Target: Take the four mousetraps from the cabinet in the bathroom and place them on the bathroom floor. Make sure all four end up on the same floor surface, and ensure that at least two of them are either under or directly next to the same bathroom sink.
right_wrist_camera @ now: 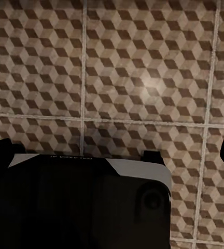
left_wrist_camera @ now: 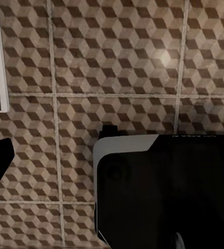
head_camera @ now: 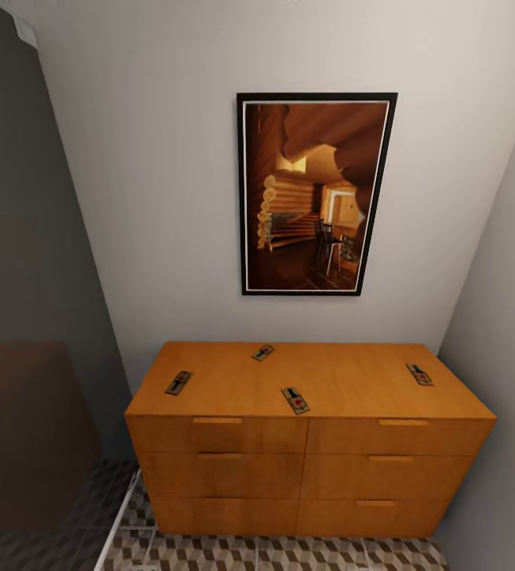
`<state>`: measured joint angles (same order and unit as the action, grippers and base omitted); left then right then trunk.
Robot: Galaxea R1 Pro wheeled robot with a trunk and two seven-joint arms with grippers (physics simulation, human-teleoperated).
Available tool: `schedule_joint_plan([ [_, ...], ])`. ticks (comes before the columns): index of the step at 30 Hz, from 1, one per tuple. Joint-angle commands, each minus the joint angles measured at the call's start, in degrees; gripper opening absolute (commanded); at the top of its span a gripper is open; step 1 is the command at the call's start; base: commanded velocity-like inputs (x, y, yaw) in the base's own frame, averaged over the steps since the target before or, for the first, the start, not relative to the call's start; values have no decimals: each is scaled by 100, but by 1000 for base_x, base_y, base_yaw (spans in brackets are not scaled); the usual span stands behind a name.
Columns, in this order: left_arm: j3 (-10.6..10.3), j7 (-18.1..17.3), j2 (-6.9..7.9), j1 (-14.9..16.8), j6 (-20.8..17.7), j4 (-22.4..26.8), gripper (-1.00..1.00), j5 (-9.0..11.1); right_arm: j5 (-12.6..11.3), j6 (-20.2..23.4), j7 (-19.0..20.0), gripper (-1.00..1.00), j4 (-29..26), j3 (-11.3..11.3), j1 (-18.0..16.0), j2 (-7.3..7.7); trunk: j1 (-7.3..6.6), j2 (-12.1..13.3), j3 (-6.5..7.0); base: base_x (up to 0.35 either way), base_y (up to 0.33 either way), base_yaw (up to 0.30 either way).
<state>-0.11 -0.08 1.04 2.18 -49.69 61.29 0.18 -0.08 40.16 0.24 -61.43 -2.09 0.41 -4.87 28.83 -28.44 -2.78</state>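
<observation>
Bathroom floor (left_wrist_camera: 117, 62) under both wrists, four mousetraps (head_camera: 295, 400) atop cabinet (head_camera: 313, 468) ahead (hand states untellable).

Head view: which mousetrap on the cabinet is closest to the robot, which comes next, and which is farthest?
1. front-middle mousetrap, by the front edge of the cabinet top.
2. left mousetrap and right mousetrap, near opposite ends: too close to call.
3. back mousetrap, nearest the wall.

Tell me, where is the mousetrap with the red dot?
In the head view, that mousetrap lies near the front edge of the cabinet top, about the middle, below the framed picture.
</observation>
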Motion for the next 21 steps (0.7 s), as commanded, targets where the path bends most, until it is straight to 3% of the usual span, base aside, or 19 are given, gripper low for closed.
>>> schedule_joint_plan([
  [1, 3, -1, 1, 3, -91, 40, 100, 3, 0, 125, 2, 100, -111, -30, -1, -7, -19, 31, 8, 0, 0, 0],
  [14, -9, -1, 1, 35, -777, 569, 100, -17, -6, 719, -5, 100, -942, -339, -31, -58, -305, 553, 241, 0, 0, 0],
  [21, -19, 8, 1, 50, -1031, 1100, 100, -49, -4, 986, -20, 100, -1176, -380, -65, -127, -305, 553, 241, 0, 0, 0],
])
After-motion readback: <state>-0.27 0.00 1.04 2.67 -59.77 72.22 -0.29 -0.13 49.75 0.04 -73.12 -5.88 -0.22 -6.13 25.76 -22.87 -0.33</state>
